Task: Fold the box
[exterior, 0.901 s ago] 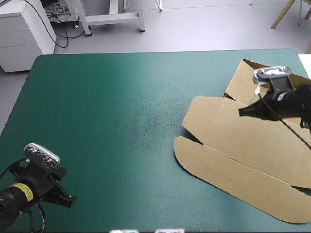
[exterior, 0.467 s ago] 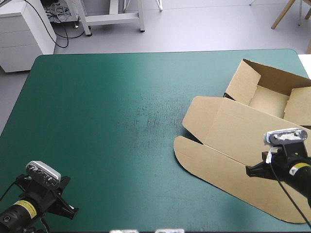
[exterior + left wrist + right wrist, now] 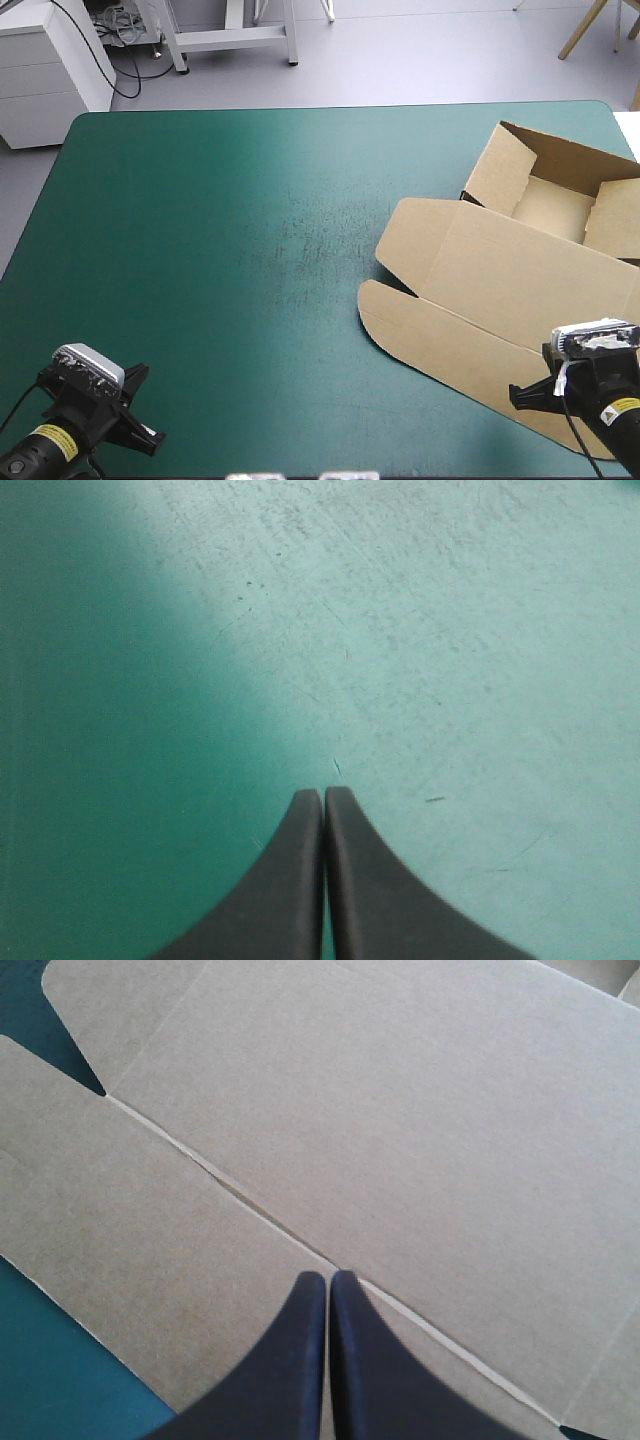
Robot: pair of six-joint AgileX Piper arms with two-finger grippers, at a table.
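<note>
the brown box (image 3: 500,290) lies at the table's right side, tray walls raised, lid flat. right gripper (image 3: 328,1278) hangs closed and empty above the lid's crease; left gripper (image 3: 323,795), closed too, over bare teal-green cover (image 3: 450,630). folding looks finished; next, probably just parking.

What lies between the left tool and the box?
High view: only bare teal-green cover separates the left tool from the box.

Open teal-green cover (image 3: 220,250) across left and middle, brown box (image 3: 480,270) filling the right, raised walls (image 3: 500,165) barring the far right corner, flat lid (image 3: 400,1110) under my right gripper (image 3: 328,1276)
</note>
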